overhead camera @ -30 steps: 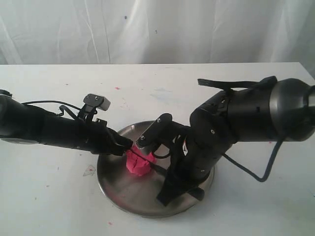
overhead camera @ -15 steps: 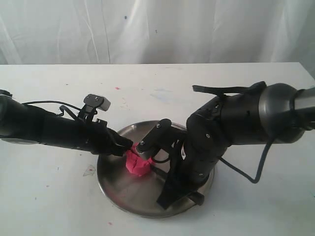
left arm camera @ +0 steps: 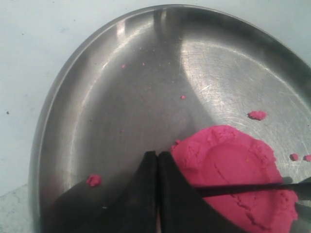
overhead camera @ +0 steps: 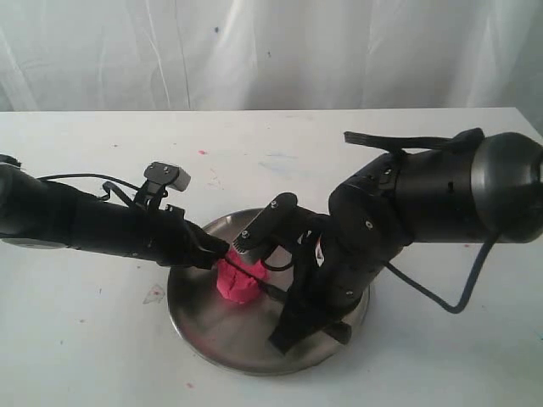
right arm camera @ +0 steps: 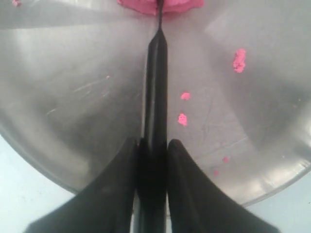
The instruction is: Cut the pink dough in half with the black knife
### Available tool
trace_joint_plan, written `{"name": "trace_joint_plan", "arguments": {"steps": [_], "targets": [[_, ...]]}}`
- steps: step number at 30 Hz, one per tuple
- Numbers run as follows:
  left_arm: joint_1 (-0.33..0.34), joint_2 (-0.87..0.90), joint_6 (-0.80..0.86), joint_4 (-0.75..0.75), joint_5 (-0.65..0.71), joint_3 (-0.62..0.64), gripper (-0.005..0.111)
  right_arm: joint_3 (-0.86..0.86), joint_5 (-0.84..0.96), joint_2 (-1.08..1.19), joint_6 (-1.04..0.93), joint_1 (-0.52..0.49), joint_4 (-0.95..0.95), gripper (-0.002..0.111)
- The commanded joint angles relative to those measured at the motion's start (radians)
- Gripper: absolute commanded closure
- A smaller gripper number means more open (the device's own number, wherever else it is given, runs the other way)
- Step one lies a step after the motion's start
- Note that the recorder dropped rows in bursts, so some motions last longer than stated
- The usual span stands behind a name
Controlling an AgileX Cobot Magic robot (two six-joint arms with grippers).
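Observation:
The pink dough (overhead camera: 238, 282) lies as one round lump on the left part of the steel plate (overhead camera: 212, 332). The black knife (right arm camera: 156, 87) runs from my right gripper (right arm camera: 154, 145), which is shut on its handle, to the dough (right arm camera: 163, 5). Its thin blade (left arm camera: 243, 188) lies across the top of the dough (left arm camera: 228, 165). My left gripper (left arm camera: 158, 156) is shut, its tips resting on the plate against the dough's edge. In the exterior view the left gripper (overhead camera: 219, 251) touches the lump from the left, and the right arm hides most of the knife.
Small pink crumbs (right arm camera: 238, 59) are scattered over the plate (left arm camera: 97, 97). The plate sits on a white table (overhead camera: 102, 356) with a white curtain behind. The bulky right arm (overhead camera: 407, 212) hangs over the plate's right half.
The right arm shifted slightly left, then back right, moving the knife over the dough. The left arm has held still against the lump.

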Motion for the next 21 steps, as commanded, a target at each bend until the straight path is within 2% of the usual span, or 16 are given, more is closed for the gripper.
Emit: {"name": "trace_joint_plan", "arguments": {"steps": [1,17,21], "targets": [[-0.004,0.003,-0.004,-0.02,0.005,0.008,0.107,-0.003,-0.013,-0.002,-0.007,-0.003,-0.007,0.108],[-0.004,-0.006,-0.004,-0.02,-0.011,0.008,0.107,0.003,0.02,0.04,-0.007,-0.003,-0.005,0.108],[-0.004,-0.061,-0.004,-0.023,-0.07,0.004,0.107,0.003,0.02,0.04,-0.007,-0.003,-0.005,0.108]]}}
